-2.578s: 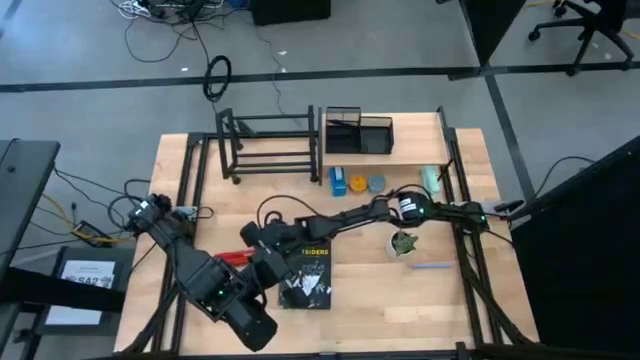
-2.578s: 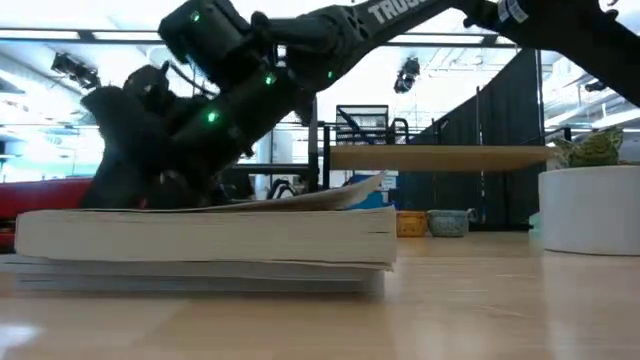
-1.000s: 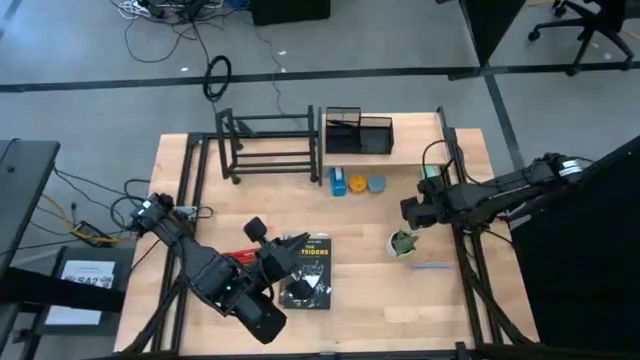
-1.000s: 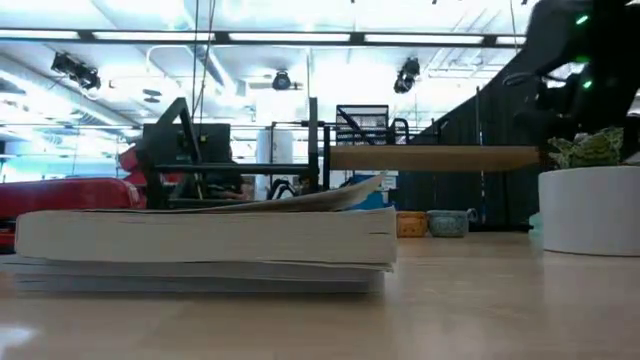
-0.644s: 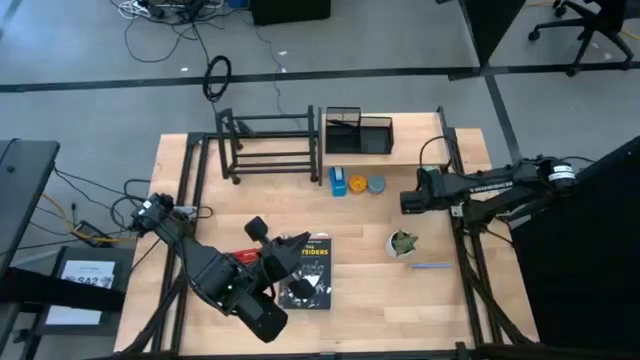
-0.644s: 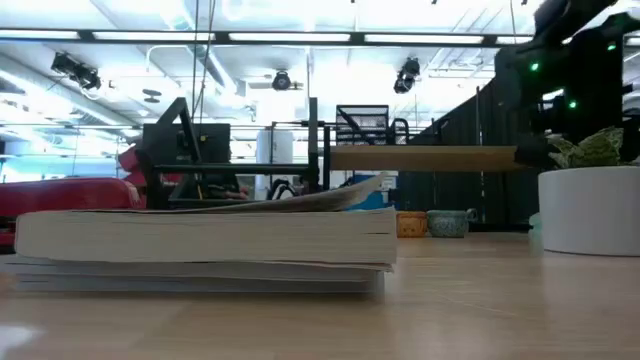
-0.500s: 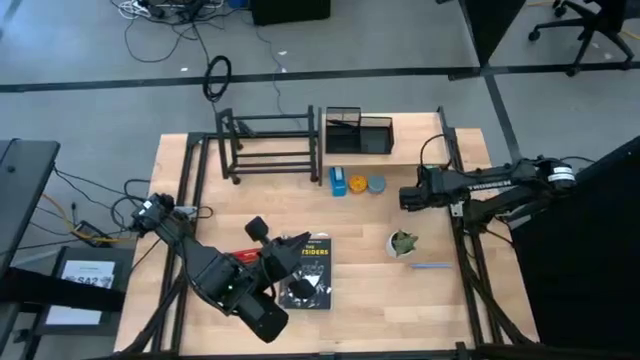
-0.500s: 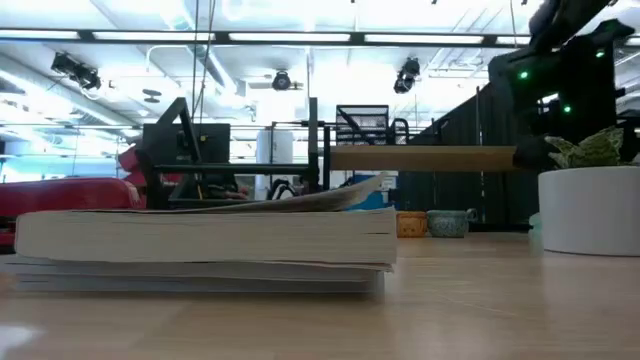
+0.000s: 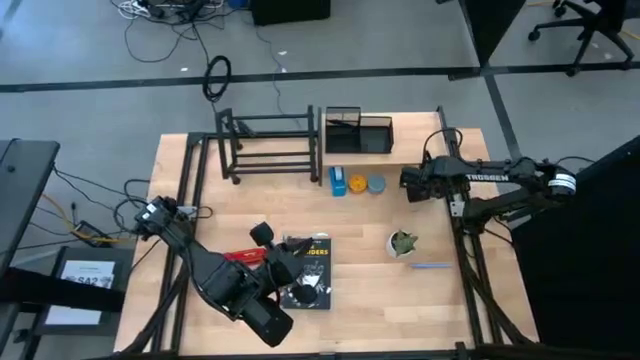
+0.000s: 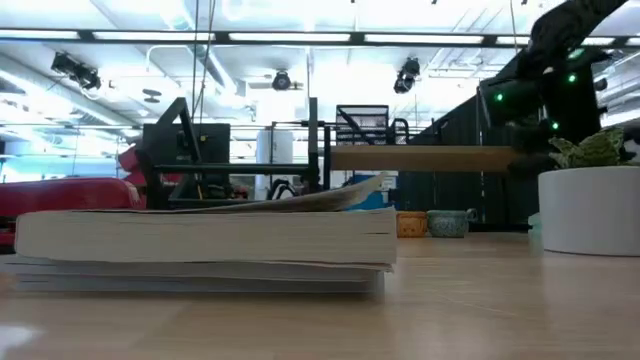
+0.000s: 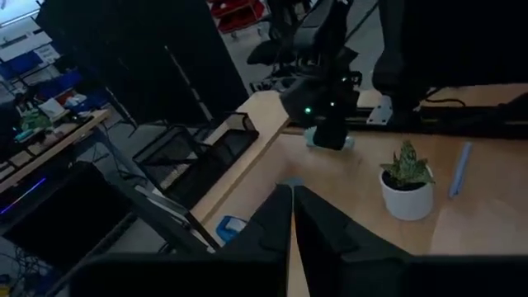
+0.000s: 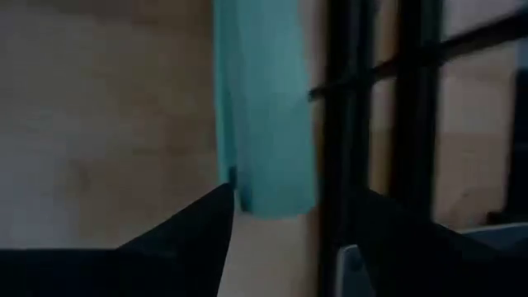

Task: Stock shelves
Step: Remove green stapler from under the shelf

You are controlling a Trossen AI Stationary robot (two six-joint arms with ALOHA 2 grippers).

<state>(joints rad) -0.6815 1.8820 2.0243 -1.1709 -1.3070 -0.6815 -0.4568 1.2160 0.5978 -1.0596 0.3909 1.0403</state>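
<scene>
bare tabletop [image 9: 370, 290] right of book [image 9: 308, 272], potted plant [image 9: 402, 243] beyond

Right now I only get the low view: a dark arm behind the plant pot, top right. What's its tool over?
Observer: That's the right tool, at the right end of the wooden shelf, above a teal object.
Operator: Gripping it?
Observer: Not closed on it. The right wrist view shows the fingers spread, with the teal object ahead between them.
Operator: Left arm? Not in my view.
Observer: The left tool is shut with nothing between its fingers, near the left edge of the book.
</scene>
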